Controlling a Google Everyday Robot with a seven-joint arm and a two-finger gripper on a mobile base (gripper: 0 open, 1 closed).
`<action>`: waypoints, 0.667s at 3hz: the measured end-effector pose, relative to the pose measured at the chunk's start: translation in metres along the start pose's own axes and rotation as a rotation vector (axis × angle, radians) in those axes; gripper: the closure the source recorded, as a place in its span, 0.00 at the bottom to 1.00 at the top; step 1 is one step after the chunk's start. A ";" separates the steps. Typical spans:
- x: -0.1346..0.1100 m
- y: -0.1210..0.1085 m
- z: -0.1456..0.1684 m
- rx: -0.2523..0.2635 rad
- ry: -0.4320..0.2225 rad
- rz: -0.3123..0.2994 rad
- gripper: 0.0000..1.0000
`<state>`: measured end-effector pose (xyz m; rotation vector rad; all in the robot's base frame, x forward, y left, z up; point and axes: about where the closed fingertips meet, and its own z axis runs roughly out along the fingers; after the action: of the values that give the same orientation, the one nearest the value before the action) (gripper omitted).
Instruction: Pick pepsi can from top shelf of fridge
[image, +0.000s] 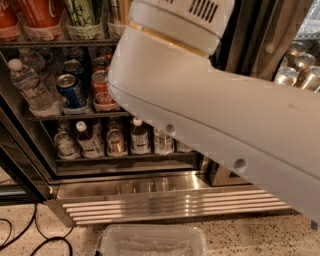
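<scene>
The gripper is out of view: it lies past the upper edge of the view, beyond the vented end of the white arm (215, 120). You cannot tell its opening or what it has hold of.

1. The arm crosses from the upper middle to the lower right and hides the right half of the fridge (17, 140).
2. The fridge's ribbed steel base (165, 202) runs along the floor under the racks.
3. The top shelf (55, 44) is the uppermost rack you can see. At its front edge stand red Coca-Cola cans (42, 12) and a green-and-white can (85, 15), each in a clear holder.
4. A clear plastic tub (152, 242) sits on the floor in front of the base.
5. A water bottle (30, 87) stands at the left end of the rack below the top shelf.
6. The pepsi can (71, 92) stands upright at the front edge of that same lower rack, just right of the water bottle. A red can (102, 90) stands between it and the arm's left edge. The pepsi can is near the arm housing but apart from it. You cannot give its position relative to the gripper beyond this: it lies below and to the left of where the arm leaves the view.
</scene>
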<state>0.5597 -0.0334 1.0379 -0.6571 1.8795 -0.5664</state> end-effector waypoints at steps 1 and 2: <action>0.008 0.013 -0.003 -0.021 0.005 0.172 0.00; 0.011 0.026 0.004 -0.114 0.017 0.394 0.00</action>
<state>0.5549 -0.0218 1.0121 -0.3385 2.0001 -0.2120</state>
